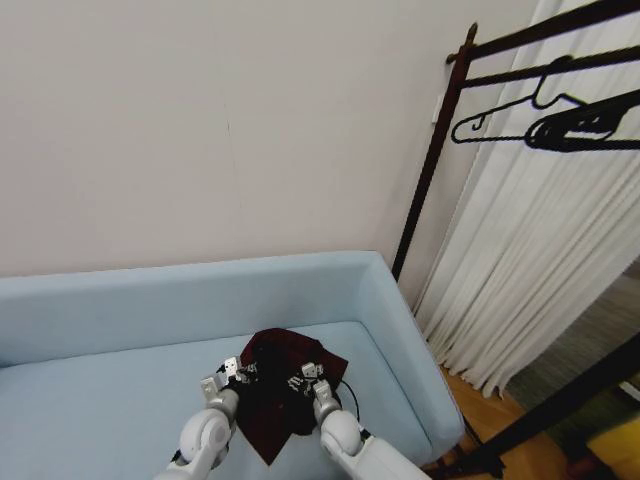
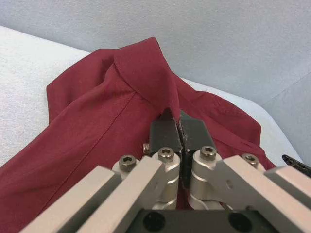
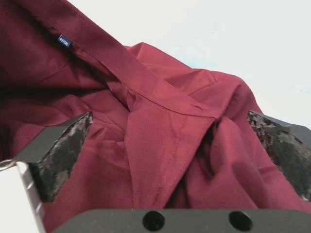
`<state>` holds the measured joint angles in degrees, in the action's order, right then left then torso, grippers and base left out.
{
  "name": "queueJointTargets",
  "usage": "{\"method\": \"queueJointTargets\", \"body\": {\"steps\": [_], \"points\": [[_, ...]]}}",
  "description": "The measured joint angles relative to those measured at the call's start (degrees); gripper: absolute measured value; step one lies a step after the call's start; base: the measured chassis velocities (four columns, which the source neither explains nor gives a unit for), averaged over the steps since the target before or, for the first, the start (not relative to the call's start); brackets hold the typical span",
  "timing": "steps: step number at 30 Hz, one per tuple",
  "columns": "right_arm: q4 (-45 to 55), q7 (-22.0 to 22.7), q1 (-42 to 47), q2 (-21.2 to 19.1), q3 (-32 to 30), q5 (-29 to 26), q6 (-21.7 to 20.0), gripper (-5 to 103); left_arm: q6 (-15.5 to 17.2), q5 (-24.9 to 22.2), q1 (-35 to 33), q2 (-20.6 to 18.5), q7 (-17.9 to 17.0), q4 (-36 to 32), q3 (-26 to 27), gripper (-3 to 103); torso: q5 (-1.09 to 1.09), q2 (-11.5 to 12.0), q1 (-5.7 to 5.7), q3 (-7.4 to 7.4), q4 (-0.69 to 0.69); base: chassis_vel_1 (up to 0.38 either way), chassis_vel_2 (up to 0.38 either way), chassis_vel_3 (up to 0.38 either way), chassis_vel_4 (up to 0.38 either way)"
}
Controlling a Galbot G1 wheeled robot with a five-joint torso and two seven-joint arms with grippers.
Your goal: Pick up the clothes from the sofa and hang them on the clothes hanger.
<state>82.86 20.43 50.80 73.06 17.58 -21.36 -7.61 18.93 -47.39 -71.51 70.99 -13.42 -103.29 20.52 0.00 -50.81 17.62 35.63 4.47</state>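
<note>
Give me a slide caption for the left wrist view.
Left hand shut on a fold of the dark red shirt lying on the pale blue sofa.

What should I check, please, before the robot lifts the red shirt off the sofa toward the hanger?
1. Is the left tool shut on the shirt? Ok; it pinches the collar fold.
2. Is the right tool closed on fabric? Not ok; it is open, with its fingers on either side of a shirt fold.
3. Are both tools on the same garment? Ok.
4. Is the shirt clear of the sofa? Not ok; it lies on the seat.
5. Is the hanger bare on the rack? Ok.
6. Is the left tool's pinch firm enough to lift? Cannot tell.
</note>
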Motion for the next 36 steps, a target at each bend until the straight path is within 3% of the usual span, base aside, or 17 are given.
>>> {"method": "queueJointTargets", "body": {"steps": [7, 19, 36], "points": [[1.48, 0.12, 0.01, 0.21, 0.81, 0.86, 0.47, 100, 0.02, 0.05, -0.36, -0.14, 0.26, -0.12, 0.44, 0, 0.0, 0.0, 0.0, 0.0, 0.0, 0.0, 0.0, 0.0, 0.0], [2.51, 2.12, 1.82, -0.33, 2.05, -4.61, -1.25, 100, 0.02, 0.11, -0.05, 0.0, 0.3, 0.26, 0.42, 0, 0.0, 0.0, 0.0, 0.0, 0.0, 0.0, 0.0, 0.0, 0.0], [0.14, 1.23, 0.01, 1.24, 2.7, -5.47, -0.41, 100, -0.03, 0.39, -0.13, 0.31, 0.2, 0.72, 0.4, 0, 0.0, 0.0, 0.0, 0.0, 0.0, 0.0, 0.0, 0.0, 0.0]]}}
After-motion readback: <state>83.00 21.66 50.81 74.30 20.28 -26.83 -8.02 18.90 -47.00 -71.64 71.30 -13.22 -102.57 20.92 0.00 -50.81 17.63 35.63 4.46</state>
